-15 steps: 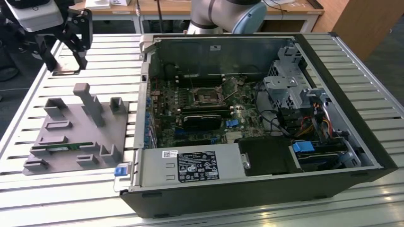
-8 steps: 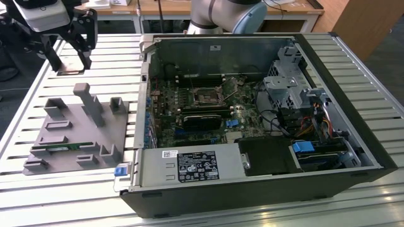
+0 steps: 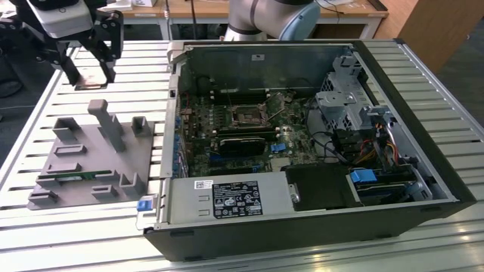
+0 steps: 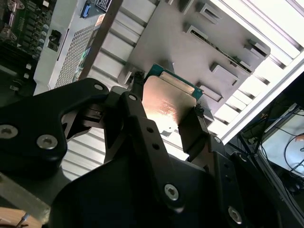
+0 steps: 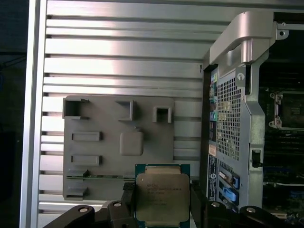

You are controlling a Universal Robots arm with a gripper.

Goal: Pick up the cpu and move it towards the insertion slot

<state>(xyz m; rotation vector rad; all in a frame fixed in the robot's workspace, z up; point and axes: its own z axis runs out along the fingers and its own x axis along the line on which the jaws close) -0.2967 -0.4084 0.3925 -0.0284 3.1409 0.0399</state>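
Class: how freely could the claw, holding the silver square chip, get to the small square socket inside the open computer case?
Probably freely. The claw grips the silver square chip above the table, and the silver-framed socket lies uncovered in the open case.

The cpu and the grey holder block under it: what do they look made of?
The cpu, held in the gripper: shiny silvery metal lid, glare-bright, on a green board rim. The holder block: matte grey, probably moulded or printed plastic, with no glint.

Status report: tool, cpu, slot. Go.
Tool shut on the cpu, held up above the slatted table, off the grey holder tray. Insertion slot sits inside the open computer case, away from the tool. Nothing visible blocking the slot.
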